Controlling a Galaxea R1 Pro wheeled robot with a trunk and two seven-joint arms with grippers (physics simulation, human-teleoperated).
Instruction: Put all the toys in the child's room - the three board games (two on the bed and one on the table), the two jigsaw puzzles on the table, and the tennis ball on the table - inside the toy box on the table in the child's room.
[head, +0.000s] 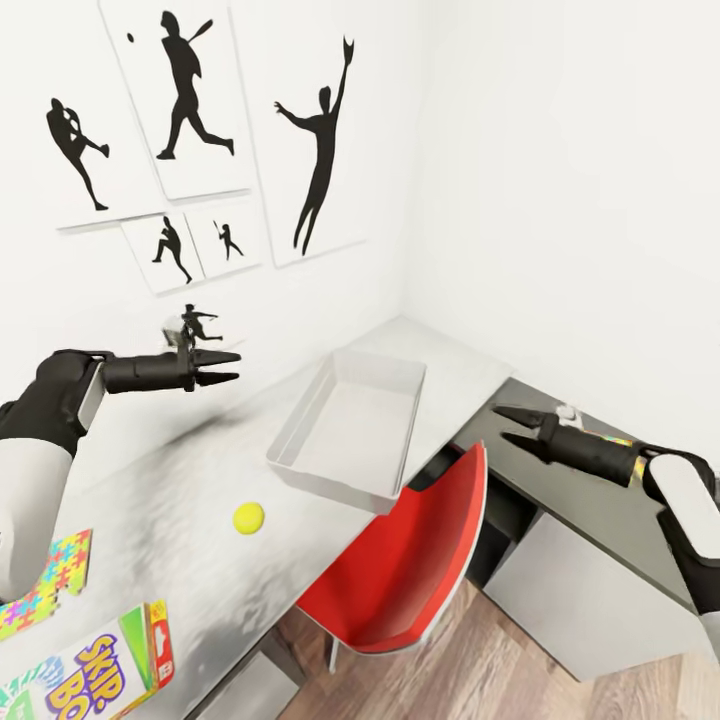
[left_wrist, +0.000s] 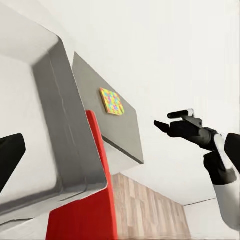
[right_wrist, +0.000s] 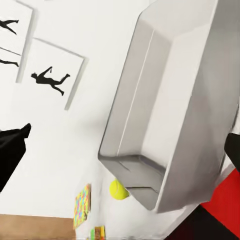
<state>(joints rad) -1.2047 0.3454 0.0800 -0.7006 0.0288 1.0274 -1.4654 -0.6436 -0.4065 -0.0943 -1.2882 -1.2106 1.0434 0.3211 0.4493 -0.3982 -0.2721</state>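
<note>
The light grey toy box (head: 350, 425) stands empty on the table (head: 170, 480), close to the corner. A yellow-green tennis ball (head: 249, 517) lies in front of it. Further left are a jigsaw puzzle (head: 45, 585) and a Skip-Bo board game (head: 100, 670). My left gripper (head: 232, 367) hovers open and empty above the table, left of the toy box. On the other side my right gripper (head: 503, 423) is open and empty over the dark desk part. A second jigsaw puzzle (left_wrist: 112, 101) lies there. The right wrist view looks down on the toy box (right_wrist: 165, 100) and tennis ball (right_wrist: 118, 189).
A red chair (head: 400, 570) is tucked under the table right below the toy box's near end. Black silhouette sports pictures (head: 190, 90) hang on the white wall behind. Wood-plank floor (head: 480, 660) shows beneath the chair.
</note>
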